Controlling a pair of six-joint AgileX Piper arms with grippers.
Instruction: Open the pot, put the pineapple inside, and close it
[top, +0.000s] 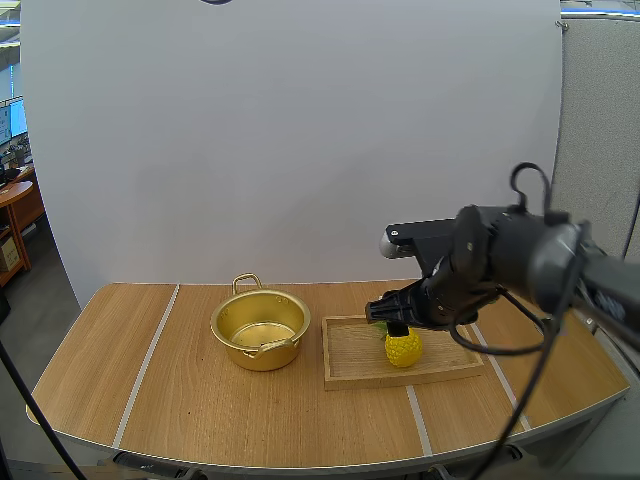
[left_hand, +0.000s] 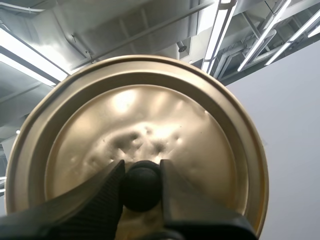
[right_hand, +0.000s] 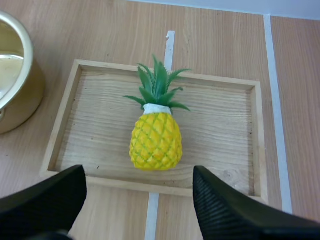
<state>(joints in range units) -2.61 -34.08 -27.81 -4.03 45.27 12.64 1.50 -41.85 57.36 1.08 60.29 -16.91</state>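
Now | left gripper (left_hand: 141, 169) pinches lid (left_hand: 150, 115) by knob (left_hand: 141, 187) | right gripper (right_hand: 140, 200) open above pineapple (right_hand: 156, 142) on tray (right_hand: 225, 130) | pot (top: 262, 356) uncovered beside tray

Pineapple (top: 403, 349): crown hidden behind right gripper (top: 392, 318).
Wooden tray (top: 350, 365): corner at 1 o'clock covered by right arm (top: 500, 255).
Pot (right_hand: 20, 100): cut off by the right wrist view's edge.
Lid (left_hand: 150, 115): near rim cut off.

Left pincer (left_hand: 141, 169) clamped tight, aimed upward — right pincer (right_hand: 136, 175) spread wide, pointing down.
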